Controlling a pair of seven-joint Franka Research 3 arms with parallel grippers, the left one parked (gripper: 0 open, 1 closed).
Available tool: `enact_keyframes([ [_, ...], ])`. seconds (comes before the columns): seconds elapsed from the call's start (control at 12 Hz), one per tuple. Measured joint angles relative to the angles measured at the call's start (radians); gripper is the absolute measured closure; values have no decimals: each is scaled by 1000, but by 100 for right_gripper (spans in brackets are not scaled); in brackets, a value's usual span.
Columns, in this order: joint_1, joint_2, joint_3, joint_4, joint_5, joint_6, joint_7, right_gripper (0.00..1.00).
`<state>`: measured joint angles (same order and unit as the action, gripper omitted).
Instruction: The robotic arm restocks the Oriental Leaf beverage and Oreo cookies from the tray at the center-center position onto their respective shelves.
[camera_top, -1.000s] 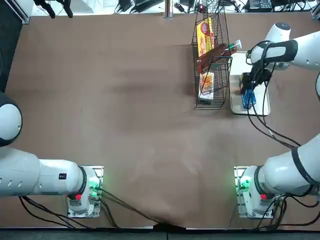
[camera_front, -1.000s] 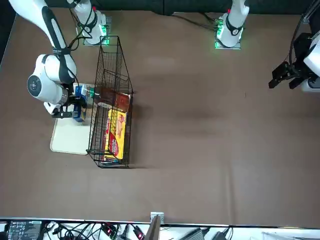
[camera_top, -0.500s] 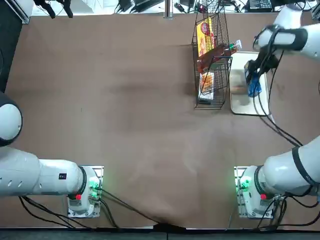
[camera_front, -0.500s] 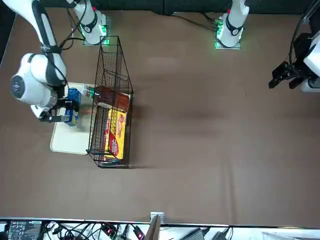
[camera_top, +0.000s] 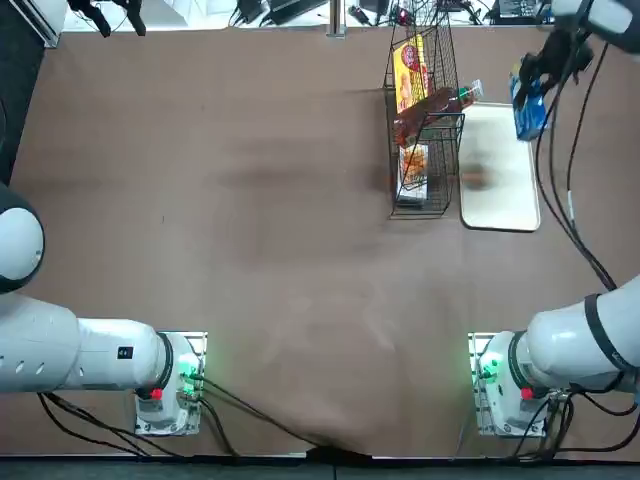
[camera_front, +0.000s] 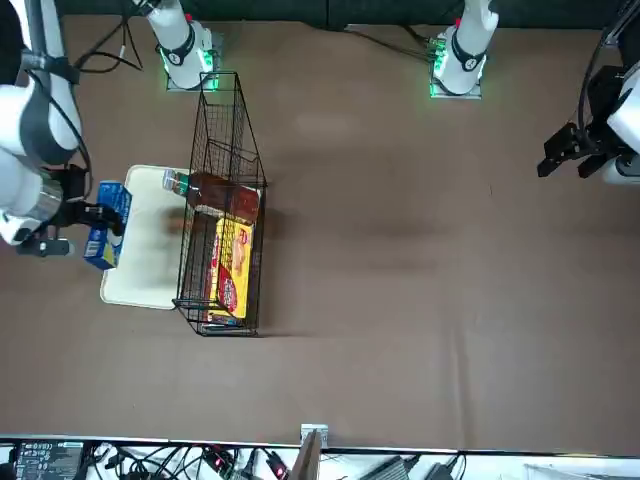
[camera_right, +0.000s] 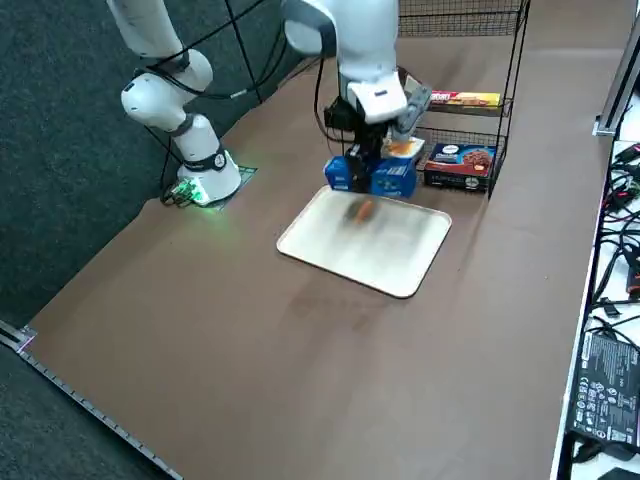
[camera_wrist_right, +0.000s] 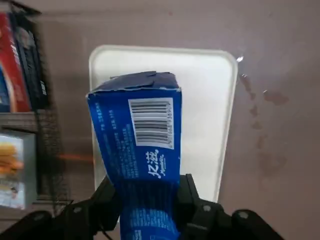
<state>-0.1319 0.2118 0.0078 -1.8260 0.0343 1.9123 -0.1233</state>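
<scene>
My right gripper (camera_top: 530, 85) is shut on the blue Oreo cookies packet (camera_top: 528, 110) and holds it in the air above the white tray (camera_top: 500, 200), near its far right corner. In the wrist view the packet (camera_wrist_right: 137, 145) stands up from between the black fingers (camera_wrist_right: 187, 192), barcode showing, with the tray (camera_wrist_right: 205, 100) well below. The front view shows the packet (camera_front: 105, 225) hanging off the tray's (camera_front: 145, 265) outer edge. The Oriental Leaf beverage (camera_top: 435, 105) lies across an upper tier of the wire shelves (camera_top: 425, 150), its white cap poking out toward the tray.
A yellow-and-red box lies flat inside the rack (camera_front: 225, 210). A dark cookie box (camera_right: 460, 165) lies on its bottom tier. My arm's black cables (camera_top: 560, 200) trail past the tray's right side. The table's far edge is close behind the rack.
The gripper has risen from the tray with the Oreo packet in it, and has swung toward the table's far right corner, away from the rack. The tray is left bare.
</scene>
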Motion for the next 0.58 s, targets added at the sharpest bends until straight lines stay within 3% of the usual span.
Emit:
enact_keyframes([
  [0.58,-14,-4,0,305,0,-239,0,45],
])
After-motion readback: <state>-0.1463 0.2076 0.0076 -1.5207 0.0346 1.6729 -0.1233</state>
